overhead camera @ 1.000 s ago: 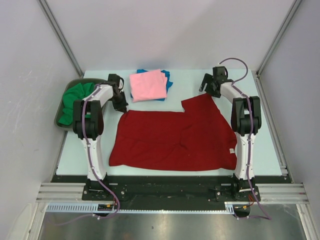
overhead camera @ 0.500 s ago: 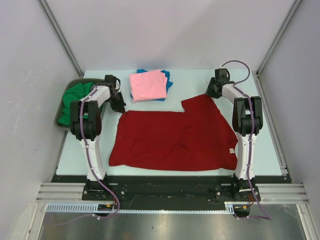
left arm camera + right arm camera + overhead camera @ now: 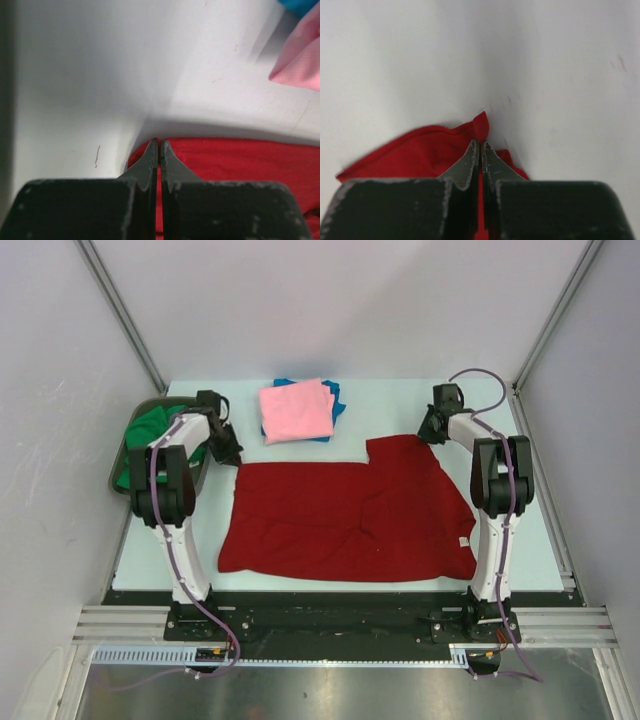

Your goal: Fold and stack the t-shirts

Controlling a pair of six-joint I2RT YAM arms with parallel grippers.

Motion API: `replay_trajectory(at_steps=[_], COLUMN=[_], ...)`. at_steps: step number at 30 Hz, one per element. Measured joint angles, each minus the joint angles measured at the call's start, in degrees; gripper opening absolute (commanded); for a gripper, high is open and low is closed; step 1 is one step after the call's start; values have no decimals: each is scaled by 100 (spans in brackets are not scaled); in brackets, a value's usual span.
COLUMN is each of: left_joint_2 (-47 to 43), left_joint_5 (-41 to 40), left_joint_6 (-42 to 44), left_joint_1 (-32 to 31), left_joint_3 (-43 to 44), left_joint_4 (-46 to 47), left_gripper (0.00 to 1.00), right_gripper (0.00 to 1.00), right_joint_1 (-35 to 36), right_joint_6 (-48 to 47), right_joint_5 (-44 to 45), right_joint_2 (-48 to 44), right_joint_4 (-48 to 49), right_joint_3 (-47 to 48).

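Note:
The dark red t-shirt lies spread flat in the middle of the table, a small white tag near its front right corner. My left gripper is shut on its far left corner. My right gripper is shut on its far right corner, and a red tip pokes out past the fingertips. At the back, a folded pink t-shirt rests on a folded blue t-shirt. A crumpled green t-shirt lies at the left.
The green shirt sits in a grey tray at the table's left edge. Grey walls close in the table on the left, back and right. Metal rails run along the near edge, where the arm bases are bolted.
My right gripper has shut on the red shirt's far right corner and shifted slightly right. My left gripper, still shut on the far left corner, has moved a little to the left.

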Motion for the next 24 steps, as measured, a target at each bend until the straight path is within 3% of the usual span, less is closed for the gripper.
replay_trajectory(at_steps=[7, 14, 24], left_joint_2=[-863, -1952, -3375], left_joint_5=[-11, -66, -308], left_joint_6=[-59, -105, -299], left_joint_1=[81, 48, -2], left_joint_3=[-363, -1075, -3117], left_joint_4=[59, 286, 649], left_gripper=[0, 0, 0], right_gripper=[0, 0, 0], right_joint_1=[-39, 85, 350], right_joint_6=[20, 37, -4], right_joint_5=[101, 299, 656], right_joint_2=[-1274, -2876, -5261], right_joint_4=[-129, -188, -737], right_joint_3=[-1250, -1930, -3204])
